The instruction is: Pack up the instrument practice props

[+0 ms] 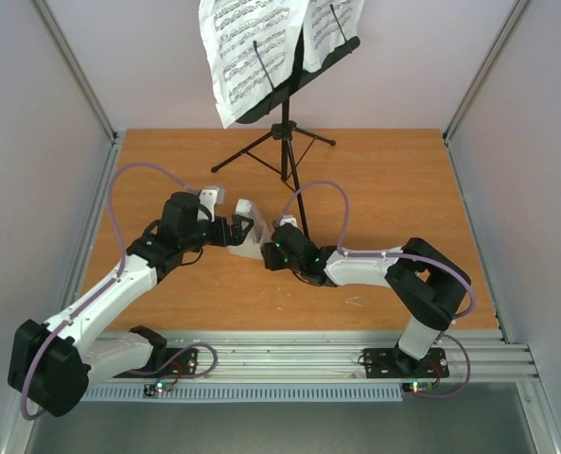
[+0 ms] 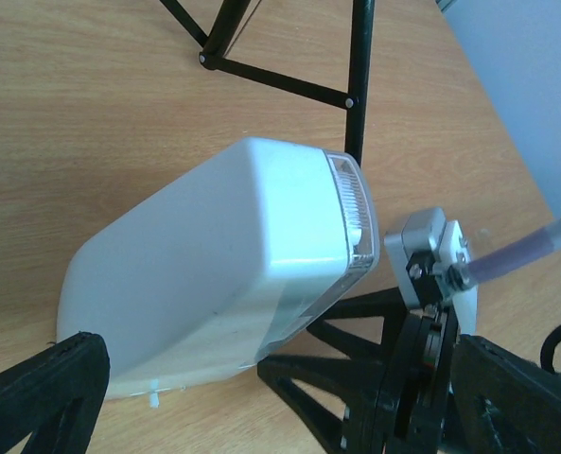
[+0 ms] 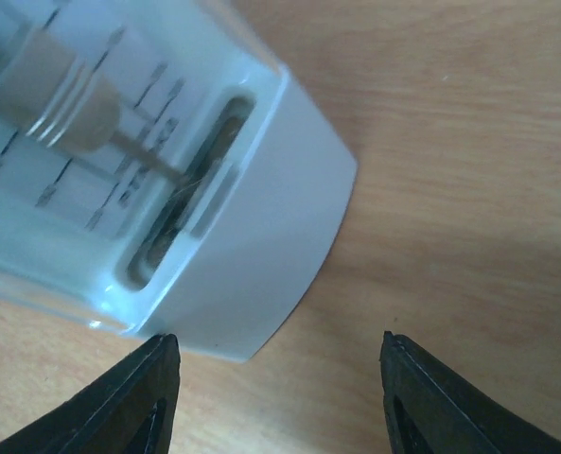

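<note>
Top external view: the left gripper (image 1: 231, 230) and right gripper (image 1: 268, 248) meet nose to nose over the brown wooden table (image 1: 394, 189). The small pale grey pyramid-shaped metronome (image 1: 246, 230) sits in the gap between their two sets of jaws. Well beyond both, the black tripod music stand (image 1: 285, 142) is upright with the white printed sheet-music pages (image 1: 247, 52) on its desk, not yet packed. Approaching from opposite sides probably lets one arm steady the body while the other takes hold. Left wrist view: the left jaws stand at their widest, one finger (image 2: 43, 388) at each lower corner. The metronome's plain back lies ahead of and partly between them, gripped by neither, and the right gripper's black fingers show just past the body's far edge. Right wrist view: this shows what the other cameras hide, what appears to be the clear plastic cover (image 3: 62, 180) over the face, with pendulum and scale behind it. Here the right jaws are partly open and hold nothing. A bottom corner of the metronome sits just ahead of one finger (image 3: 119, 397), with bare wood between the tips. Whether that finger touches the casing cannot be told, but the metronome is upright.
</note>
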Robot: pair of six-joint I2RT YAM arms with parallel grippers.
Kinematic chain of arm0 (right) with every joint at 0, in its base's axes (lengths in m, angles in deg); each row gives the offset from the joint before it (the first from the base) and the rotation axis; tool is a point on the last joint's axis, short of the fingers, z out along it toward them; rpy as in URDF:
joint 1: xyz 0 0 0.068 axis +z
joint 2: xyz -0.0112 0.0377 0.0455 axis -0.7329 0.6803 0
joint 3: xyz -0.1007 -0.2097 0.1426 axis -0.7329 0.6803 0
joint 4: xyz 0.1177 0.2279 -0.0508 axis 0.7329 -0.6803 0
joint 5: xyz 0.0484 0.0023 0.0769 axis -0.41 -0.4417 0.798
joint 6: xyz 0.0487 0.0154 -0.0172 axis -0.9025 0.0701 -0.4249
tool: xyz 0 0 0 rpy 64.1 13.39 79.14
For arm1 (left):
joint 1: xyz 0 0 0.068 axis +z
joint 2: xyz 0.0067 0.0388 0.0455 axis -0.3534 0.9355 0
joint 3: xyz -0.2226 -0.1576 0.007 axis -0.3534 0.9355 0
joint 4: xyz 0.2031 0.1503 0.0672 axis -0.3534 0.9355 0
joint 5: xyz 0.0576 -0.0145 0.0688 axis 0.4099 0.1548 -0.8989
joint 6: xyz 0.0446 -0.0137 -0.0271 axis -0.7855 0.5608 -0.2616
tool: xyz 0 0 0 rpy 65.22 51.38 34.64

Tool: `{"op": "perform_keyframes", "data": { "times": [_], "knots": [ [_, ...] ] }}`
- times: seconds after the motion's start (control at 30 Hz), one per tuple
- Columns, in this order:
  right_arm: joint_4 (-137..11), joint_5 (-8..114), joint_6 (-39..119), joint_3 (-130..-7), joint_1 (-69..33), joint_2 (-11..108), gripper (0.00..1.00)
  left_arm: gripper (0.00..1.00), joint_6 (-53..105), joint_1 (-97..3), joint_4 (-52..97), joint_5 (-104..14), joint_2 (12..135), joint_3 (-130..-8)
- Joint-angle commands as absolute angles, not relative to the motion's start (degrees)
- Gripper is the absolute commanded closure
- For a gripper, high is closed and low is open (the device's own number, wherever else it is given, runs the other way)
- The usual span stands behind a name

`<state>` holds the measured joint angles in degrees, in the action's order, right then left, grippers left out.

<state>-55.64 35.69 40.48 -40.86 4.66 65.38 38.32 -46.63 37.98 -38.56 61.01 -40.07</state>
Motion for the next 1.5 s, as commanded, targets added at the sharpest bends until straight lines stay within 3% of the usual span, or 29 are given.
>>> {"op": "perform_keyframes", "data": {
  "times": [0.0,0.27,0.57,1.2,1.47],
  "knots": [
    [-53.2,34.7,41.5,-42.2,2.6,66.5,0.41,0.00,37.7,-46.4,37.3,-38.6,59.9,-40.9],
    [-51.1,38.2,45.1,-40.9,1.1,64.9,0.41,0.01,38.0,-46.4,38.2,-39.1,59.4,-41.1],
    [-47.1,44.6,49.2,-37.4,2.3,64.0,0.31,0.01,40.0,-46.4,38.0,-39.0,58.8,-41.8],
    [-50.6,35.8,47.1,-40.8,0.5,66.9,0.39,0.01,39.8,-46.4,39.2,-39.4,58.5,-42.2],
    [-45.9,42.5,50.3,-39.0,0.2,64.8,0.38,0.01,39.7,-46.4,39.4,-40.3,57.9,-41.9]
  ]
}}
